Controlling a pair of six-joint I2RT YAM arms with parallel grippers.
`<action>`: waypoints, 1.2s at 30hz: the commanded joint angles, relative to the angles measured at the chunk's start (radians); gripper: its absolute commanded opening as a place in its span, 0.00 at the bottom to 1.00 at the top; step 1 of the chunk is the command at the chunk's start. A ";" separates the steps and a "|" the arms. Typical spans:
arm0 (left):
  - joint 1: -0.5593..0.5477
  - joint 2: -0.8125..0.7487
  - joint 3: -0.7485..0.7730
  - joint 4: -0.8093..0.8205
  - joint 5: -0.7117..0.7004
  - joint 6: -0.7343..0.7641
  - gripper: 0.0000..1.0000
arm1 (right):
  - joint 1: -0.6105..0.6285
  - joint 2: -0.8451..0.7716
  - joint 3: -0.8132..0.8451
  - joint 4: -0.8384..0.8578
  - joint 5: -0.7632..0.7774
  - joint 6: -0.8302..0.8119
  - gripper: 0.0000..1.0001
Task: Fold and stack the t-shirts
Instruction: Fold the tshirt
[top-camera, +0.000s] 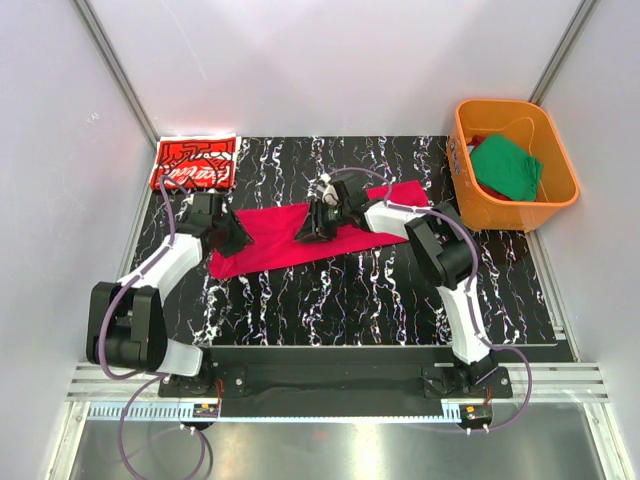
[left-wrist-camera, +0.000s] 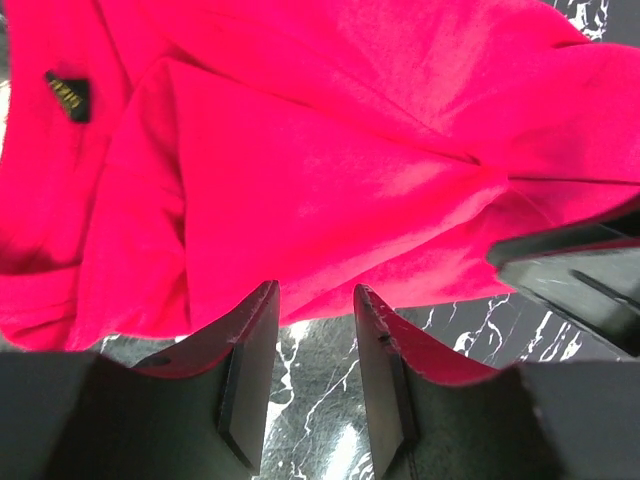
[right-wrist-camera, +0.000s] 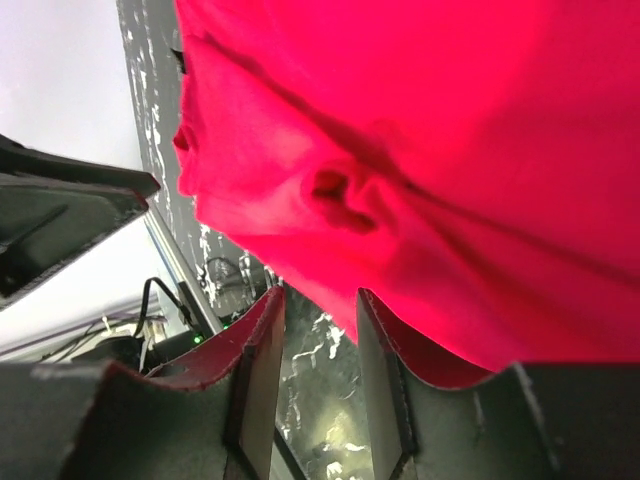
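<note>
Crimson t-shirt lies mid counter, a long strip, approx. half folded we think. Left gripper & right gripper sit at it, jaws narrow, holding nothing. Farther: printed red tee looks folded; green tee in orange tub, not yet done.

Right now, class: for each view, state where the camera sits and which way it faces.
Top external: above and behind, looking down on the table; left arm and right arm show.
Left wrist: on the left arm, facing the crimson t-shirt past the left tool.
Right wrist: on the right arm, facing that t-shirt past the right tool.
All three share the crimson t-shirt.
</note>
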 joint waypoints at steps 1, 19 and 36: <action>-0.002 0.066 0.063 0.064 0.063 0.025 0.40 | -0.001 0.047 0.068 0.074 -0.051 -0.021 0.42; -0.002 0.212 0.085 0.104 0.079 0.001 0.37 | 0.009 0.170 0.224 0.032 -0.067 -0.016 0.40; -0.002 0.234 0.093 0.113 0.091 -0.002 0.36 | 0.034 0.170 0.244 -0.077 -0.015 -0.112 0.39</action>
